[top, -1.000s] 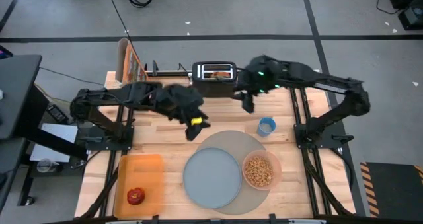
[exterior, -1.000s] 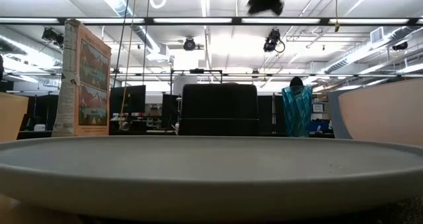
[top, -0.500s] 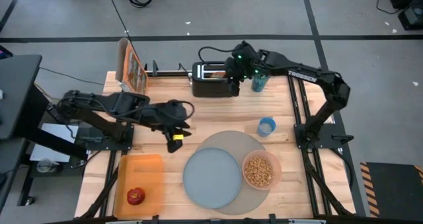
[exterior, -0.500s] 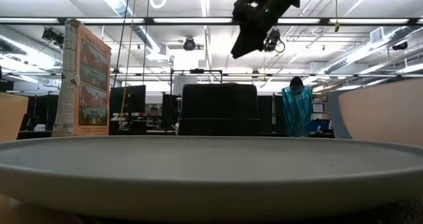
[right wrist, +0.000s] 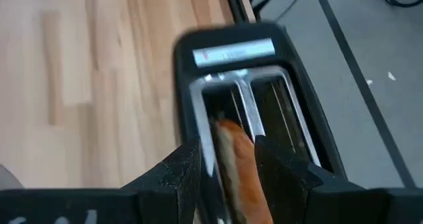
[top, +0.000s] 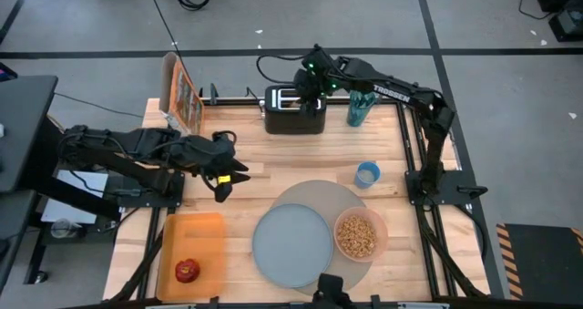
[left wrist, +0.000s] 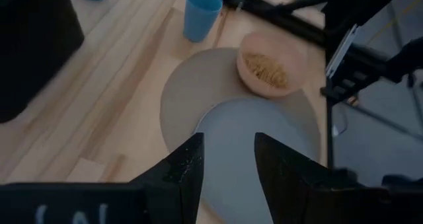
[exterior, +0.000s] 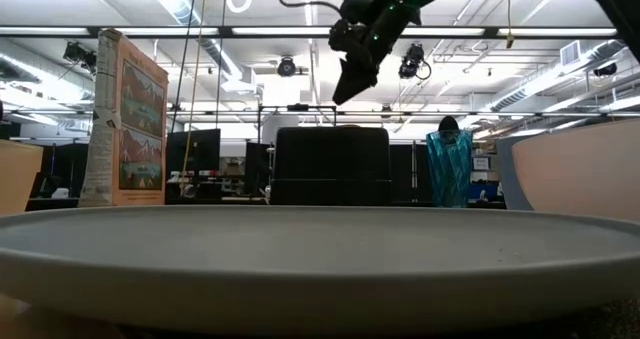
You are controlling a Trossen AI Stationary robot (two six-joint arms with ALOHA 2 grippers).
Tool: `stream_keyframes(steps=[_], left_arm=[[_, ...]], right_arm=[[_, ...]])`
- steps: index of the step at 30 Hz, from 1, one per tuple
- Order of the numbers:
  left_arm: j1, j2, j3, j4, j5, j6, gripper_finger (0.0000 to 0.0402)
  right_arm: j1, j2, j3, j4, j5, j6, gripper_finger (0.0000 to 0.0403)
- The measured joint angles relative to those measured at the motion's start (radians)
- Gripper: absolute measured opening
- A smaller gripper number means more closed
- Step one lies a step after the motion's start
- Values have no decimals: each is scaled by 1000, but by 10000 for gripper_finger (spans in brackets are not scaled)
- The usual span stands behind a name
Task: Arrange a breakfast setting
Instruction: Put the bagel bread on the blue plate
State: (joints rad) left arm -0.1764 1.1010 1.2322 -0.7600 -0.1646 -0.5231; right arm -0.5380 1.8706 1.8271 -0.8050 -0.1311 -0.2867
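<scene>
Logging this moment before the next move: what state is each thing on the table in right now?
toaster: a bagel half stands in one slot, the other slot empty
pink bowl: holds cereal, on the grey mat
plate: bare, on the mat
blue cup: upright, beside the mat
apple: on the orange tray
right tool: open, above the toaster
left tool: open, holds nothing

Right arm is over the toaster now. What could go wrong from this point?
The right gripper hangs open over the black toaster, with the tan bagel deep in one slot; the fingers may hit the slot edges or get a poor grip. Swinging back to the grey-blue plate, the arm could clip the teal glass beside the toaster. The left gripper waits open, clear of that path.
</scene>
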Motion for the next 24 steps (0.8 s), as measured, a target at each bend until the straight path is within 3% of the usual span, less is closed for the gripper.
stream_keyframes(steps=[14, 24], left_arm=[[-1, -141, -201, 90, -7, -97, 141], [-1, -148, -210, 109, -7, -120, 141]], right_arm=[[-29, 52, 18, -82, 63, -132, 141], [-36, 61, 16, -83, 60, -136, 138]])
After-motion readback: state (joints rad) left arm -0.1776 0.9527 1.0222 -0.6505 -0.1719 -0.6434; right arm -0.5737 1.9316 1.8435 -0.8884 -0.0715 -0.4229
